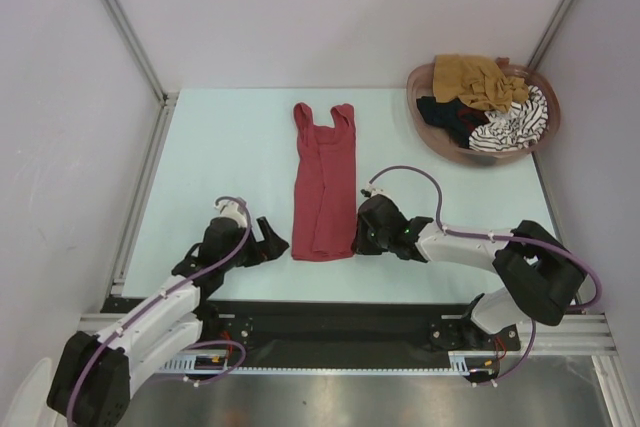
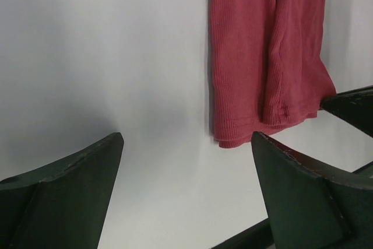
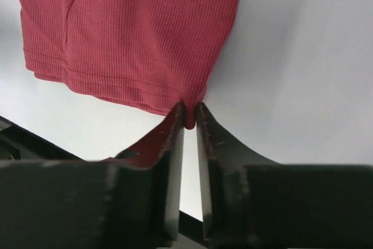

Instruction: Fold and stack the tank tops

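Observation:
A dark red tank top lies flat and folded lengthwise on the table, straps at the far end and hem toward me. In the right wrist view my right gripper is shut on the hem's right corner, with a nub of red cloth pinched between its tips. From above, the right gripper sits at that near right corner. My left gripper rests beside the near left corner, apart from the cloth. Its jaws stand open over bare table, just short of the hem.
At the back right, a pinkish-brown oval basket holds a mustard tank top, a black one and a striped one. Metal rails run along the table's left and right sides. A black strip marks the near edge.

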Controlling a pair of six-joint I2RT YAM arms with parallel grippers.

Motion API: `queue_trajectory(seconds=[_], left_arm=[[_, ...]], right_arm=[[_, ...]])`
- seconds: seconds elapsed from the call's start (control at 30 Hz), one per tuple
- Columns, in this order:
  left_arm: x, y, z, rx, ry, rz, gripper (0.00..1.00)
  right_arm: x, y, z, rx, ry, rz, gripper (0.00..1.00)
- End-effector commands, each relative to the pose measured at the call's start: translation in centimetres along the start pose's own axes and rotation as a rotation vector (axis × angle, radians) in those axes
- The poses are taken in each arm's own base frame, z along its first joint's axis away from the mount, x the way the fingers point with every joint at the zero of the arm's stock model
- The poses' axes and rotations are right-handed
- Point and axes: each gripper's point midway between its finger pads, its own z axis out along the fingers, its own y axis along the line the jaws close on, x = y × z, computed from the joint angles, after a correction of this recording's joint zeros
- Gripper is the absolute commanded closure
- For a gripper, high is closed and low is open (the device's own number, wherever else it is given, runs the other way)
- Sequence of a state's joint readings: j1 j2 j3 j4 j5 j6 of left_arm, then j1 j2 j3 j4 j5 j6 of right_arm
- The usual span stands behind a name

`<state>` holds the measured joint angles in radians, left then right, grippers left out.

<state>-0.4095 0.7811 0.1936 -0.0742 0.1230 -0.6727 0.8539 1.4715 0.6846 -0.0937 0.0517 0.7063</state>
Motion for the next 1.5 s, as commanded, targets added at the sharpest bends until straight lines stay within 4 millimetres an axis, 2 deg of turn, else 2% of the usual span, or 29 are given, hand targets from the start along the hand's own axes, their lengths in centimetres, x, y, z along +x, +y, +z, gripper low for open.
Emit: queue_trajectory(seconds=[0.0,0.13,0.23,0.37,0.43,0.53,0.83,0.9,1.13,1.23,1.33,1.47], left_arm=[[-1.1,-1.8,0.1,0.041,-0.01,0.038,0.02],[-0.2,-2.0,0.4,0.018,0.039,0.056,0.03],[0.5,-2.0,0.7,-0.018,0.079,0.07,0.04],[2.0,-1.9,1.2,-0.051,0.15,0.085,0.11],[2.3,-2.0,1.5,-0.061,0.164,0.081,0.14],[2.9,-2.0,1.9,-0.07,0.188,0.081,0.21],[4.3,-2.2,2.7,-0.066,0.236,0.07,0.45],[4.4,-2.2,2.7,-0.067,0.238,0.067,0.48],[5.2,-2.4,2.7,-0.05,0.268,0.066,0.48],[5.5,-2.0,2.7,-0.06,0.281,0.065,0.54],[6.0,-1.6,2.7,-0.072,0.3,0.064,0.64],[6.4,-0.9,2.3,-0.099,0.303,0.055,0.63]], right_arm=[[-0.3,0.5,0.1,-0.019,-0.018,0.021,0.85],[0.3,-0.1,-0.4,-0.02,-0.02,0.032,0.87],[0.6,-0.2,-0.7,-0.025,-0.021,0.041,0.84],[1.2,-0.6,-0.6,-0.026,-0.01,0.048,0.59],[1.1,-0.4,-0.8,-0.038,-0.018,0.05,0.56],[1.0,-0.4,-0.9,-0.051,-0.022,0.056,0.56],[0.2,0.0,-0.8,-0.108,-0.029,0.075,0.65],[0.1,0.1,-0.8,-0.113,-0.035,0.07,0.66],[-0.1,0.3,-0.6,-0.118,-0.035,0.063,0.67],[-0.2,0.5,-0.5,-0.124,-0.036,0.061,0.68],[-0.2,0.4,-0.4,-0.124,-0.036,0.06,0.69],[-0.3,0.6,-0.4,-0.125,-0.037,0.057,0.7]])
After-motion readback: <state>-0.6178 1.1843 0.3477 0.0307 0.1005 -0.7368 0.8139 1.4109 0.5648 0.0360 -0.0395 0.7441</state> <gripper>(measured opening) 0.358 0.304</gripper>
